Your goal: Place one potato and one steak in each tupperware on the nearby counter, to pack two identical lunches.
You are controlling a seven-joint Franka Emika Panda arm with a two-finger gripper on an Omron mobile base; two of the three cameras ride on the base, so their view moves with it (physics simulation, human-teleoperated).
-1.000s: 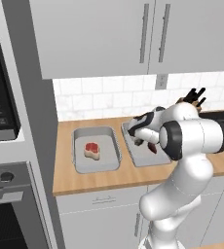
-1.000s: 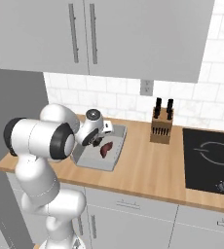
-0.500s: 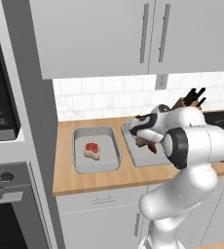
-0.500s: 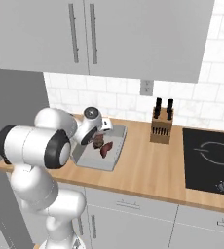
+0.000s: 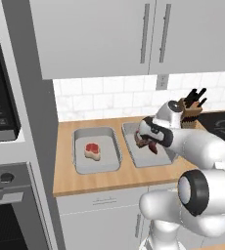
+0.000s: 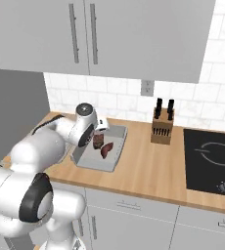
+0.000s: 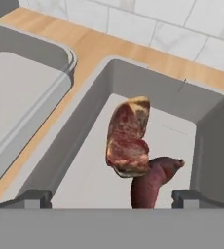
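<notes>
Two trays in left base view; hand view shows pincer spread above steak

White tiled backsplash beneath grey wall cabinets.

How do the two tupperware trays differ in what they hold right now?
The left tupperware holds one steak lying flat. The right tupperware holds a steak standing on edge against a dark reddish potato, under the open tool. Both are alike grey trays on the wooden counter.
</notes>
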